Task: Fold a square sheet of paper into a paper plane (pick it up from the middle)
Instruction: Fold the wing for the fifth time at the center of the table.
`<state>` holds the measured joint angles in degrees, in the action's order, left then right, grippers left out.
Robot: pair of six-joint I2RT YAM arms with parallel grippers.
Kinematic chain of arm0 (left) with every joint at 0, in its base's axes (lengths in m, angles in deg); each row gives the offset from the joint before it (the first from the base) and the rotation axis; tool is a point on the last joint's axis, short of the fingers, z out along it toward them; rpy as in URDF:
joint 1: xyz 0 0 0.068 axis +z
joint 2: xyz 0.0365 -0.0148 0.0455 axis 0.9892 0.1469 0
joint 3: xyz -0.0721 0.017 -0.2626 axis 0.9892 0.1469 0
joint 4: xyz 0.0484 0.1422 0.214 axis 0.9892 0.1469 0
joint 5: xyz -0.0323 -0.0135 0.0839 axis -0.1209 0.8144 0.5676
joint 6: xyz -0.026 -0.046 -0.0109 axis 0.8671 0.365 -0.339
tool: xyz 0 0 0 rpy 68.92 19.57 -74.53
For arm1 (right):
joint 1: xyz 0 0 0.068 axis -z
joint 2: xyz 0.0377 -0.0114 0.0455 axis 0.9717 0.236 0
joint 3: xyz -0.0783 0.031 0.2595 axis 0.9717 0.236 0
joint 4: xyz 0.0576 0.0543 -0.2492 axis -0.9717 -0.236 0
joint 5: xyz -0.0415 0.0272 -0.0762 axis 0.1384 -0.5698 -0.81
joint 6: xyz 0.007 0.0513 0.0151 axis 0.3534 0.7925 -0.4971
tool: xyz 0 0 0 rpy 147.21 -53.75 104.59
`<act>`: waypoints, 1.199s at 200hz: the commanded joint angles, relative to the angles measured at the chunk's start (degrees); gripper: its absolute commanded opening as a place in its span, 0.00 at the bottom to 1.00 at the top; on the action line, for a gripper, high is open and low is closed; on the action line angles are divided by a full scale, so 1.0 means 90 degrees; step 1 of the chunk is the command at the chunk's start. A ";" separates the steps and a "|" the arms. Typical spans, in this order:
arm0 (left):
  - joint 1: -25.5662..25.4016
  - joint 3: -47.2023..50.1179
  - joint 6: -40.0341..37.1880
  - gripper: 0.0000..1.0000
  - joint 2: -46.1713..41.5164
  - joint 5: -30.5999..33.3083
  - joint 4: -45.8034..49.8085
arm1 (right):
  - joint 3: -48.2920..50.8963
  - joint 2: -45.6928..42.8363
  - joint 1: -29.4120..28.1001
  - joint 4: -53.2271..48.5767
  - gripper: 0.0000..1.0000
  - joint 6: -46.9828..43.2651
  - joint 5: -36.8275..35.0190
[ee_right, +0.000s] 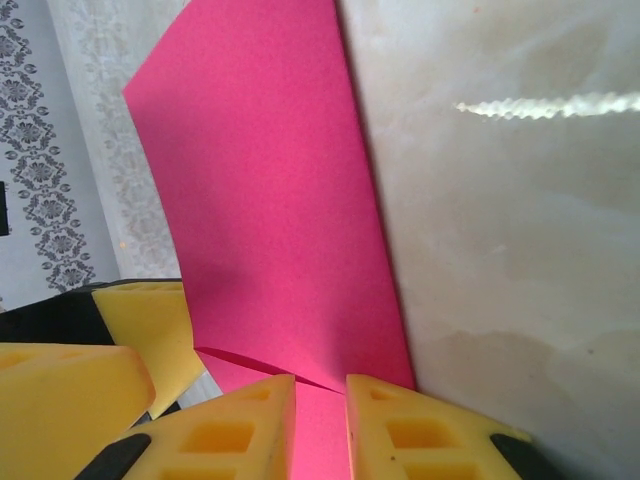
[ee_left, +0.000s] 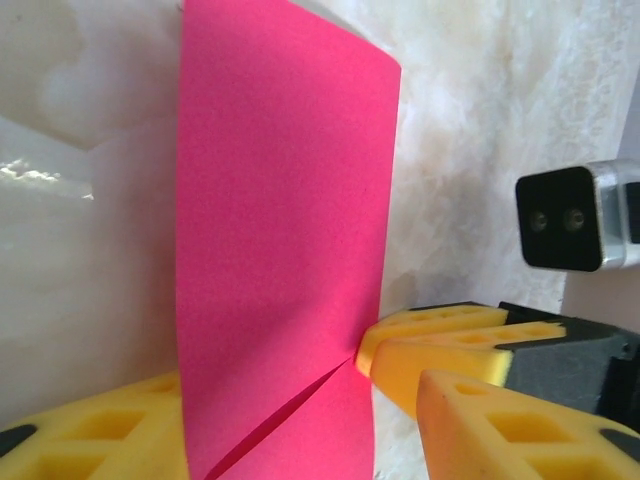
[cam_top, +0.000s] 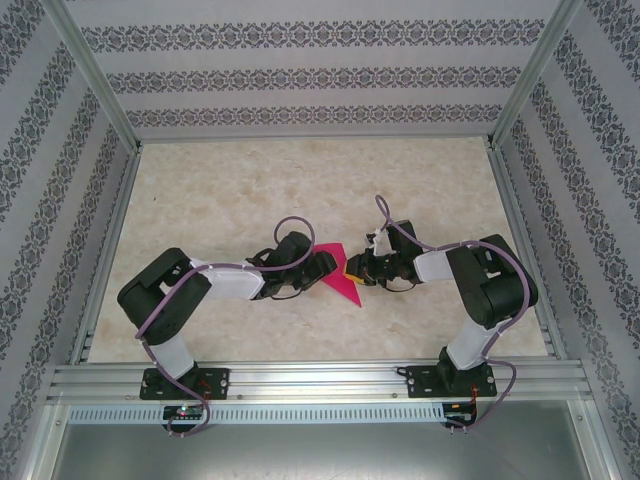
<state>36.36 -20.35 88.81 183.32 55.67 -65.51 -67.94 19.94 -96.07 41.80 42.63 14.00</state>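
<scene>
The square sheet of paper (cam_top: 341, 283) is magenta-pink, folded, and lying on the table between the two grippers. In the left wrist view the sheet (ee_left: 280, 220) runs from top to bottom with a slanted flap edge low down. My left gripper (ee_left: 300, 405) is open around it, one yellow pad touching its left side and the other pad (ee_left: 490, 425) clear of it. My right gripper (ee_left: 368, 357) is part open at the sheet's right edge. In the right wrist view the right gripper (ee_right: 320, 390) is part open over the sheet (ee_right: 270, 200). A finished paper plane is out of view.
The beige marbled tabletop (cam_top: 300, 190) lies under both arms. Aluminium frame rails (cam_top: 110, 260) and patterned walls (cam_top: 300, 75) bound it on three sides. Both grippers, left (cam_top: 326, 267) and right (cam_top: 354, 270), meet near the table's middle.
</scene>
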 commanded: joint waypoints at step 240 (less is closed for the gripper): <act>-0.0024 -0.0835 0.0083 0.00 0.0167 0.0272 0.0826 | 0.0602 -0.3006 -0.0031 -0.1491 0.41 -0.1163 -0.2565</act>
<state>36.06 -25.90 89.86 186.79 57.02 -61.40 -66.30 -1.85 -95.35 29.52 35.77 -2.82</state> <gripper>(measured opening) 0.069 0.419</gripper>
